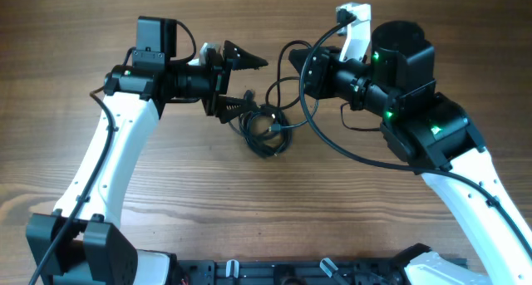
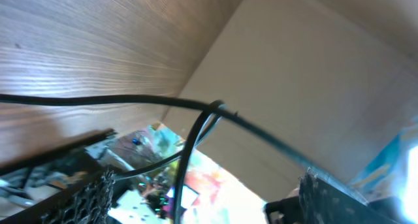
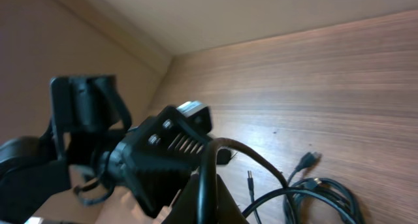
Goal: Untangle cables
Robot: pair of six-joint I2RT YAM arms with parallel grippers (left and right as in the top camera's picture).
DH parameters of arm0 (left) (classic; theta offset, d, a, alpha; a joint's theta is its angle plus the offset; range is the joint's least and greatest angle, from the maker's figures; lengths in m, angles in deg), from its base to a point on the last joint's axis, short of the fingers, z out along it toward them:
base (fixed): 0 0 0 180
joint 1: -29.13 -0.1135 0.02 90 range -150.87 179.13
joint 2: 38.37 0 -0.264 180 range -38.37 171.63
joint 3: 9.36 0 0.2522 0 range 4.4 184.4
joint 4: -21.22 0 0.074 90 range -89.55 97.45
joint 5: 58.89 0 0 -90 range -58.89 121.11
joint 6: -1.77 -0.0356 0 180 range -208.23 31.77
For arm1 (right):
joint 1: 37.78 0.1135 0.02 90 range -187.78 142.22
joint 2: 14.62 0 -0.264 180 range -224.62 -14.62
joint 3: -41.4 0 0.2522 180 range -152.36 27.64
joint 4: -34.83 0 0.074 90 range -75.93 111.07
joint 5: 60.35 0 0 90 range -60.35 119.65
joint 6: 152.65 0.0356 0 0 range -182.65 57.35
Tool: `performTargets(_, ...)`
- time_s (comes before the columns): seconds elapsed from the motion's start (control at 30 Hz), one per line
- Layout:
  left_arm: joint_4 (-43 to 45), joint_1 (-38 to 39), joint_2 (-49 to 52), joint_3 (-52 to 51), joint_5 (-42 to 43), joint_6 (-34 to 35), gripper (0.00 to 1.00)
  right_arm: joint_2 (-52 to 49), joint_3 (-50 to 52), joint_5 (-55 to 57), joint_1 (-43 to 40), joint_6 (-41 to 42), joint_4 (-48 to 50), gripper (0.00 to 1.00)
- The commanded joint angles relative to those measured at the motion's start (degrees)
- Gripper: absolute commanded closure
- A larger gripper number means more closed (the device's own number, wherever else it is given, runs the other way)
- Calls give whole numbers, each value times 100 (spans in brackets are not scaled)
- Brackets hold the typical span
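The cables (image 1: 264,127) lie loosely coiled mid-worktop (image 1: 249,210). One strand (image 3: 208,164) rises toward two o'clock into the right claw (image 3: 204,188), which is pinched shut on it. At ten o'clock the left claw (image 1: 258,79) gapes wide and grips nothing, though a cord crosses its gap. Nothing pins the coil, so pulling may drag it or cinch its loops. The arm's thicker cable (image 1: 357,156), at three o'clock, could snag.

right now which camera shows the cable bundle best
The overhead view: the whole cable bundle lies in full on the table. The right wrist view catches only part of the coil and some plug ends; the left wrist view shows just a few strands up close.
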Motion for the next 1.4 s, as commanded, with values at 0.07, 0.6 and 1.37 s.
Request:
performTargets(0.07,1060,101,-72,11,57,1613,6,-313,-48,-1069,164,-732,120,96)
performTargets(0.6,1307,101,-68,11,98,2052,76,-396,-50,-2124,164,-592,1263,96)
performTargets(1.37,-2,-734,-74,11,-3091,713,96,-396,-48,4227,157,-1661,-1934,84)
